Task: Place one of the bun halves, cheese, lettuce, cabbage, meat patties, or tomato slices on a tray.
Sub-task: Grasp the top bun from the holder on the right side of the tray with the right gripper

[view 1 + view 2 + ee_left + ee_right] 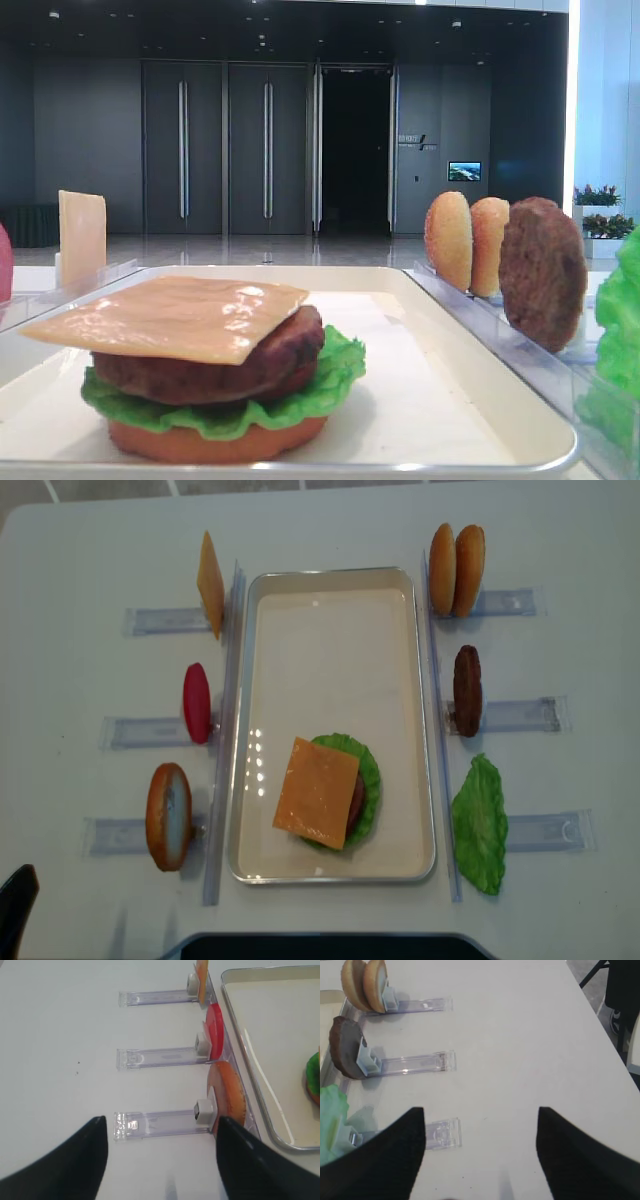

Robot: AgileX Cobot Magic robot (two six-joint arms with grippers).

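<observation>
Surface: white table (330,530), dark hall with tall doors behind in the high exterior view.
Right gripper (480,1152): jaws spread wide, nothing between them, hovered over bare table beside the rack ends.
Left gripper (160,1157): jaws wide apart, held nothing, hovered over table just outside the left racks.
Right racks (420,1062): clear slotted strips, three in a row; nearest one to the right gripper held the loose lettuce leaf (480,825), standing upright beside the tray.
Spare patty (467,690): stood on edge in middle right rack.
Bun halves (456,570): two, upright, touching each other, far right rack.
Left racks (160,1057): bun half (168,815) on edge in the near one, red tomato slice (196,702) in the middle, cheese slice (210,584) upright in the far one.
Tray (330,610): cream, between the two rack rows, far half bare.
Stack on tray: bun base (215,440), lettuce (330,385), meat patty (250,365), cheese (315,792) on top, tilted, corners overhanging; sat in the near half of the tray.
Grippers vs stack: both well apart from it.
</observation>
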